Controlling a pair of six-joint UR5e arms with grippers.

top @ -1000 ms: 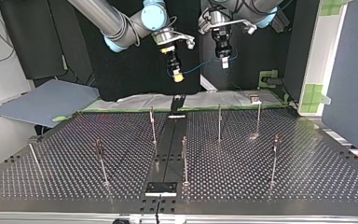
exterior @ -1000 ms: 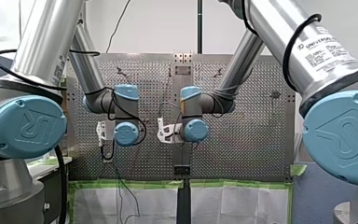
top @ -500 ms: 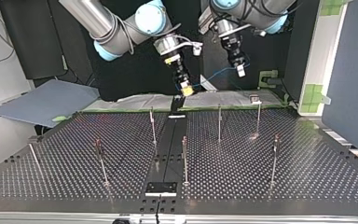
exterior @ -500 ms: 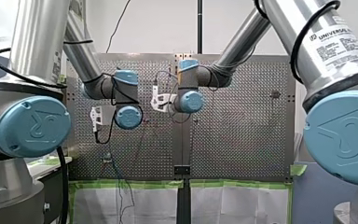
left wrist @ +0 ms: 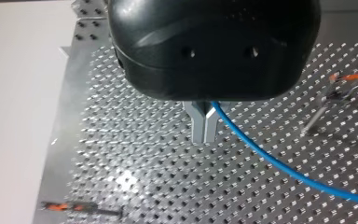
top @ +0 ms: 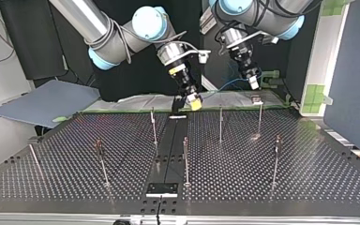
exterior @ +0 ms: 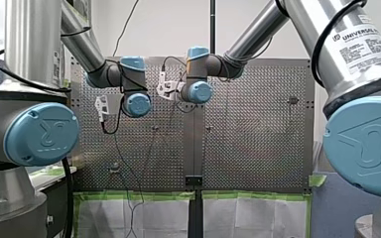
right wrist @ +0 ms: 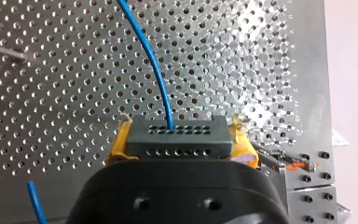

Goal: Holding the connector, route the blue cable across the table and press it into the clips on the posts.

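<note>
Since the blue cable [left wrist: 279,164] looks light and limp, the right gripper [right wrist: 179,142] pinches its stiff connector [right wrist: 177,133] while the left gripper [left wrist: 204,128] clamps the cable itself.

A white label [exterior: 361,43] on the silver tube of my right arm [exterior: 327,29] read "UNIVERSAL ROBOTS"; the smaller lines beneath were too fine to read. Far to the label's left, the blue joint cap [exterior: 41,134] of my left arm [exterior: 30,44] bore an embossed "UR" mark, rotated.

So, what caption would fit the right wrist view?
Right tool clamps grey connector; blue cable arcs over perforated table.
</note>
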